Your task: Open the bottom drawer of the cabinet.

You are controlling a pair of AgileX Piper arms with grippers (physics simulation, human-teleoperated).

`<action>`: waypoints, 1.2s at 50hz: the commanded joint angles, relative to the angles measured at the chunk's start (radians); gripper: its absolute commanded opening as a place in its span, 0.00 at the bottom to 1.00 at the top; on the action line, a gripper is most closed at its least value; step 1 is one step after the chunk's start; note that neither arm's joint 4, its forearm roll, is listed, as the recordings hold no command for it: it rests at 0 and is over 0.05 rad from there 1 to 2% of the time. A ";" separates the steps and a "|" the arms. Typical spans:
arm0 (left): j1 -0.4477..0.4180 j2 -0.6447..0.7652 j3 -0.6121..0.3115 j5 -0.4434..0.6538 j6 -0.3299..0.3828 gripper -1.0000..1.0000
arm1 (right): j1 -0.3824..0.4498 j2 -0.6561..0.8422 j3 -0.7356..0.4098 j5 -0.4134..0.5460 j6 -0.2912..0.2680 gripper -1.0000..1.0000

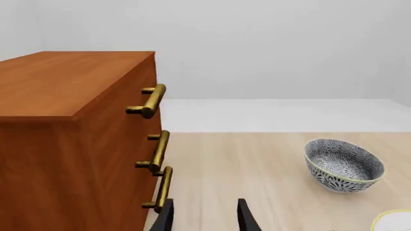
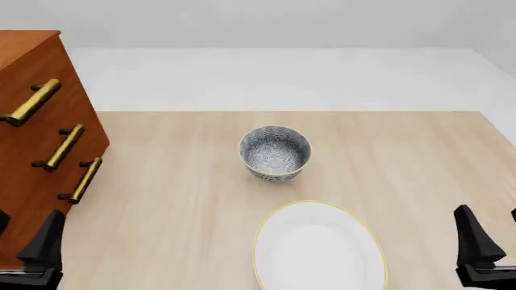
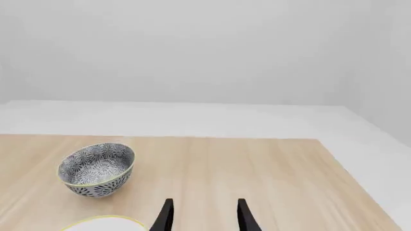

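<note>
The reddish-brown cabinet (image 2: 32, 78) stands at the table's left edge, with three brass bar handles on the face that looks toward the table's middle. The bottom drawer (image 2: 45, 202) carries the lowest handle (image 2: 83, 179) and sits flush with the cabinet front. My left gripper (image 2: 23, 237) is open, low at the near left, just in front of the cabinet and holding nothing. In the left wrist view its fingers (image 1: 163, 217) reach up close beside the lowest handle (image 1: 162, 189). My right gripper (image 2: 492, 234) is open at the near right, far from the cabinet.
A patterned bowl (image 2: 275, 152) stands mid-table. A white plate (image 2: 318, 248) with a yellow rim lies nearer me. The right wrist view shows the bowl (image 3: 96, 168) and the plate's edge (image 3: 106, 224). The table's far edge meets a white floor.
</note>
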 commanded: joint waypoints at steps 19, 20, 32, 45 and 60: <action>-0.003 0.005 -0.009 -0.014 0.014 1.00 | 0.006 -0.011 0.016 0.024 0.034 1.00; 0.006 0.006 -0.013 -0.018 0.013 1.00 | 0.006 -0.019 0.016 0.028 0.030 1.00; 0.008 0.012 -0.004 -0.022 0.039 1.00 | 0.006 -0.022 0.016 0.030 0.031 1.00; 0.004 0.038 -0.001 -0.042 0.028 1.00 | 0.006 -0.019 0.017 0.028 0.032 1.00; -0.009 0.041 0.000 -0.034 0.033 1.00 | 0.006 -0.016 0.017 0.026 0.032 1.00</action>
